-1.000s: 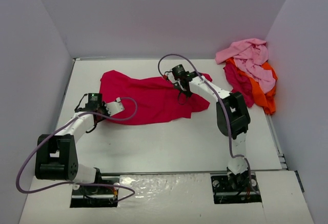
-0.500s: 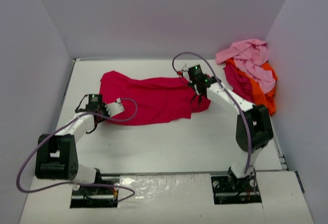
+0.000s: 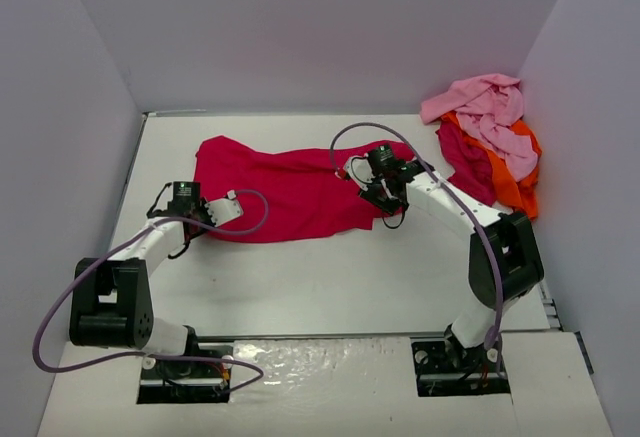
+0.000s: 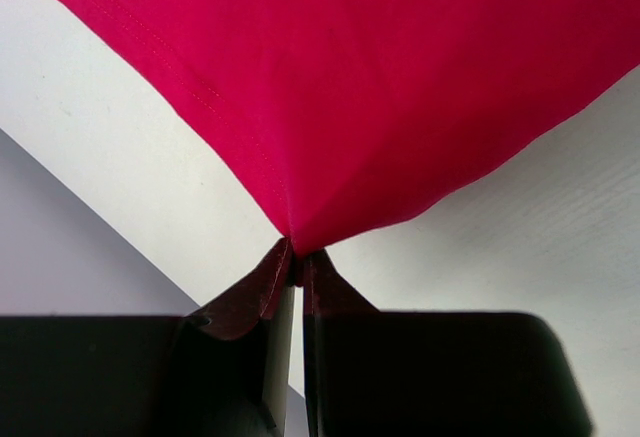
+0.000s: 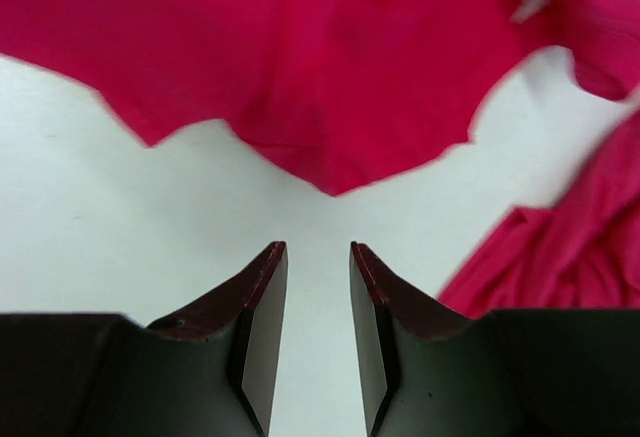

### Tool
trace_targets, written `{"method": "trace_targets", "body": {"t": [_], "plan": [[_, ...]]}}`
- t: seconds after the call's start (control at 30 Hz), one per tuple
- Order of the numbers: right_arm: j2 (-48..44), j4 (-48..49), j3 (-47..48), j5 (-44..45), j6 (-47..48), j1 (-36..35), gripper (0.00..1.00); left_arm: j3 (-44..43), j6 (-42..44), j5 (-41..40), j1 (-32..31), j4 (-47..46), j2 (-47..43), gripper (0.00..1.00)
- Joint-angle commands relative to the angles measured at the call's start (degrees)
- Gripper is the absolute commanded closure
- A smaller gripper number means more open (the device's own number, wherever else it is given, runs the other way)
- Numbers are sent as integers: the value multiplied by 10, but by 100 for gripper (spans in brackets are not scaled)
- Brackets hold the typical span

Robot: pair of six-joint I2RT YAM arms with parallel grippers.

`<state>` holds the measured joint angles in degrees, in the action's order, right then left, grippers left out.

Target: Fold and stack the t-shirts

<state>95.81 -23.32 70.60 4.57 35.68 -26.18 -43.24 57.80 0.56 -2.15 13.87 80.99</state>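
My left claw point(image 4: 297, 257) is pressed together on a corner of the crimson-red t-shirt point(image 3: 290, 185), and the cloth fans out from that pinch in taut creases. My right claw point(image 5: 318, 252) is partly spread with nothing between its fingers. It hangs over bare counter point(image 3: 330, 267), just short of a pointed bit of the shirt's near edge.

The shirt lies across the middle of the counter, stretched from left to right. It looks fairly flat toward my left side but rumpled at my right end, where a bunched fold shows beside my right claw in the wrist view. The light pink t-shirt point(image 3: 487, 107), the orange t-shirt point(image 3: 517, 185) and the dark magenta t-shirt point(image 3: 458, 152) are heaped in the far right corner, apart from this one.

I judge the step in hand is laying the shirt flat before any fold. To do it well, I should:

- go in low, so one finger slides under the edge point ahead of me;
- take a single layer only;
- close fully before I pull.

My left pinch should hold firm as the anchor while the right draws away from it, gently and close to the counter. The risk is catching the bunched fold as well, which would drag a lump along instead of smoothing it.
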Motion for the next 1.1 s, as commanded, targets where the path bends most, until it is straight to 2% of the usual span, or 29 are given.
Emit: {"method": "trace_targets", "body": {"t": [0.0,0.27,0.5,0.67,0.7,0.77,0.83,0.97,1.07], "plan": [[17,-21,-9,-72,-21,-28,72,-7,-7,1,4,-8,-21,100],[81,-33,30,-74,-39,-51,72,-1,-11,1,4,-3,-30,100],[116,-29,37,-94,-45,-68,66,11,-4,0,4,-8,-33,100],[164,-31,61,-98,-51,-92,65,9,-7,0,4,-7,-36,100],[173,-31,64,-97,-51,-96,67,9,-7,0,4,-6,-35,100],[191,-31,71,-92,-54,-106,87,9,-9,0,4,-7,-33,100],[199,-31,75,-87,-57,-113,98,14,-9,0,5,-9,-31,100],[182,-31,72,-71,-55,-116,100,20,-7,0,4,-19,-34,100],[156,-31,67,-56,-54,-114,91,21,-6,0,5,-20,-33,100]]}}
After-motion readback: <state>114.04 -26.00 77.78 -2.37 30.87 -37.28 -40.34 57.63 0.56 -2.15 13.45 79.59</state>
